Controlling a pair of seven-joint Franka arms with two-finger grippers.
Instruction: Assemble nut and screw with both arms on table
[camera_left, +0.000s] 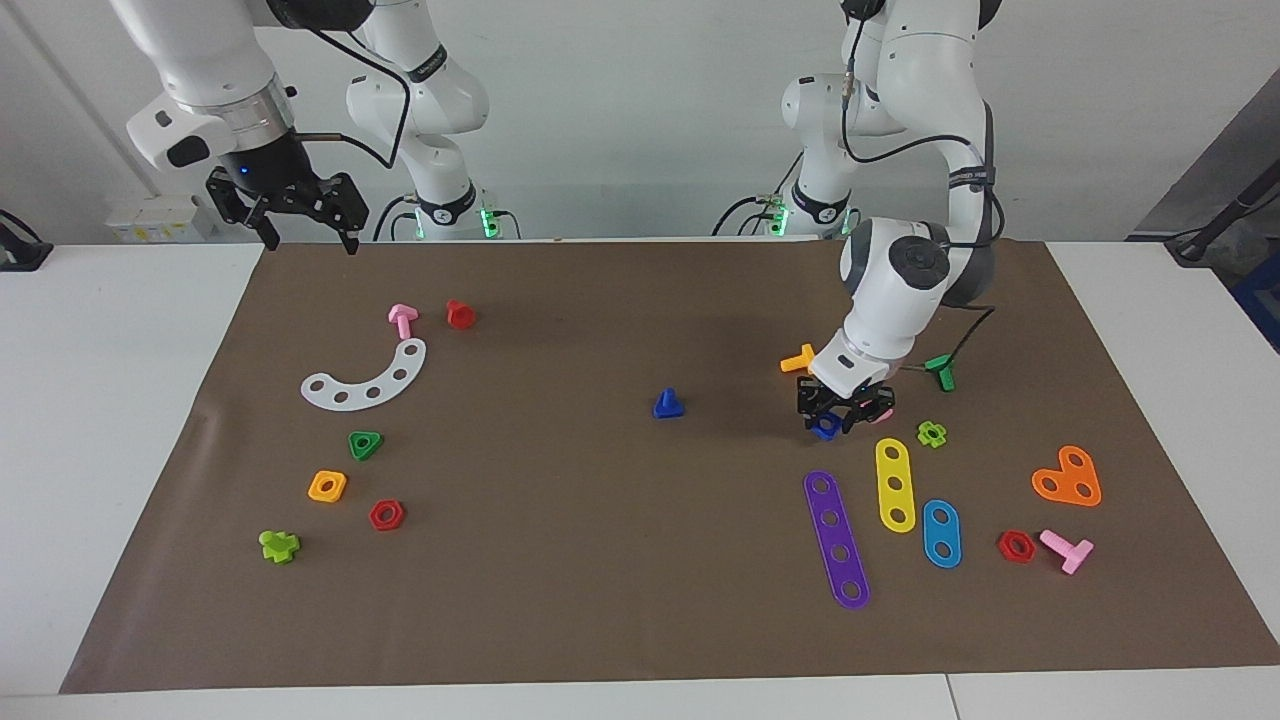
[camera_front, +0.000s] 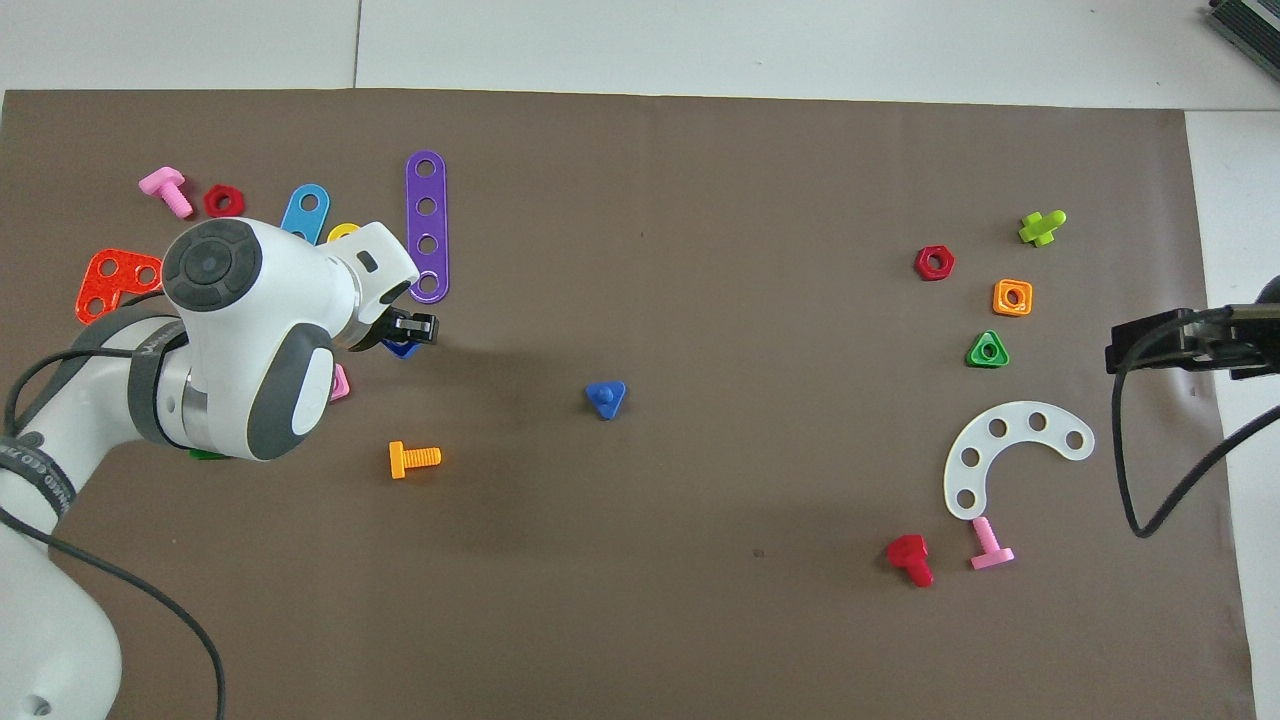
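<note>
The screw (camera_left: 668, 404) sits mid-mat on the surface (camera_left: 100, 400), w/ the nut (camera_left: 824, 427) beside it toward the left arm's end — held in the left pincer (camera_left: 838, 415), just nearer the robots than the long strip (camera_left: 837, 539). The right pincer (camera_left: 298, 210) hangs over the mat's edge at the right arm's end — curved plate (camera_left: 367, 377) and triangular nut (camera_left: 365, 444) lie farther in.

Left gripper (camera_left: 838, 412) lowered, fingers closed (arm bent steeply), right gripper (camera_left: 300, 215) raised, fingers spread, waiting
</note>
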